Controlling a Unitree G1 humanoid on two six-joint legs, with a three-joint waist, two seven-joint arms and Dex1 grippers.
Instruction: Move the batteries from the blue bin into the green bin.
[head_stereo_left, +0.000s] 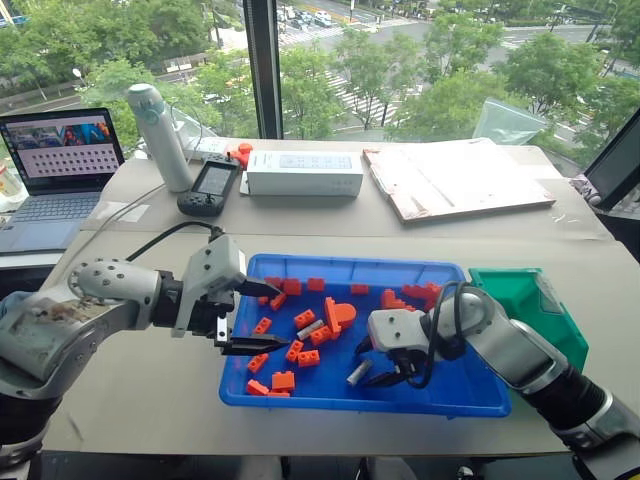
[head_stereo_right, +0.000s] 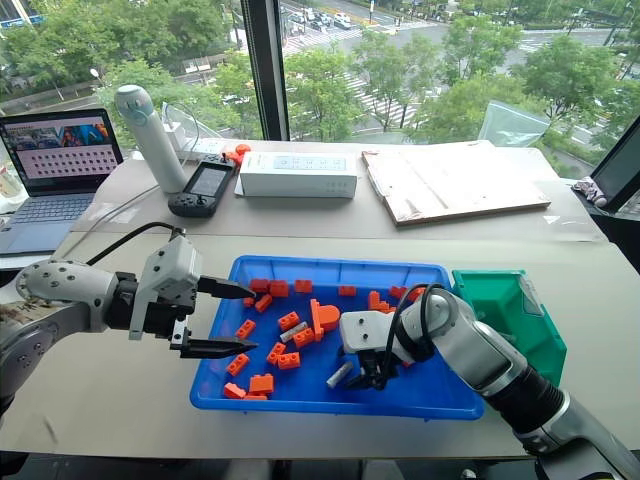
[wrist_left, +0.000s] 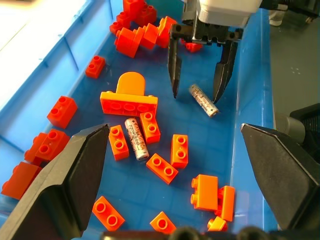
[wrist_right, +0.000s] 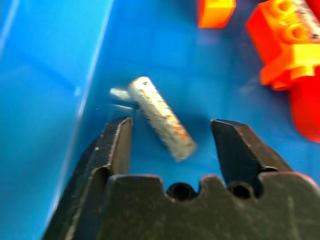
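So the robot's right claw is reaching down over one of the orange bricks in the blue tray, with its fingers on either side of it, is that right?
Not quite. The right gripper is in the blue bin with a finger on either side of a battery, not an orange brick. The left wrist view shows the silver cylinder lying between the two black fingers; the right wrist view shows it too.
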